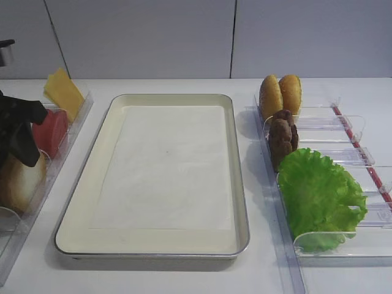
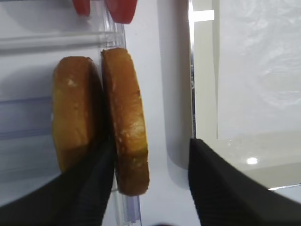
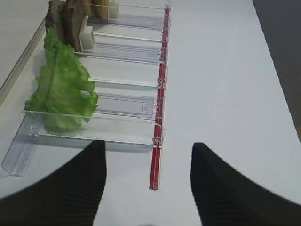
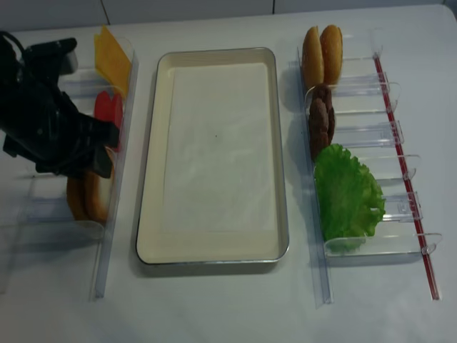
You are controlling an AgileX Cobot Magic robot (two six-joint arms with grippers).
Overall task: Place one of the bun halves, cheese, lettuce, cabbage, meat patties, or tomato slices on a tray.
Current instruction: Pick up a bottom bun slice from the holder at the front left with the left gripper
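At nine o'clock of the tray (image 1: pixel 110 125), the left gripper (image 2: pixel 150 181) hangs over the left holder (image 4: pixel 107 236), its jaws parted and straddling the nearer bun half (image 2: pixel 126 120); one finger sits wedged between the two upright halves, the other outside toward the tray; whether the pads already touch the crust I cannot tell. Behind it at twelve o'clock stand the tomato slices (image 1: pixel 50 131) and the cheese (image 1: pixel 63 92). The tray holds only its paper liner (image 1: pixel 168 165). At three o'clock the right holder (image 4: pixel 357 153) carries domed buns (image 1: pixel 280 93), meat patties (image 1: pixel 283 136) and lettuce (image 1: pixel 320 195); the right gripper (image 3: pixel 148 176) waits spread and empty. Risks: the wedged finger could drag the second half (image 2: pixel 73 115) along; a shallow edge pinch could let the bun tip or slip.
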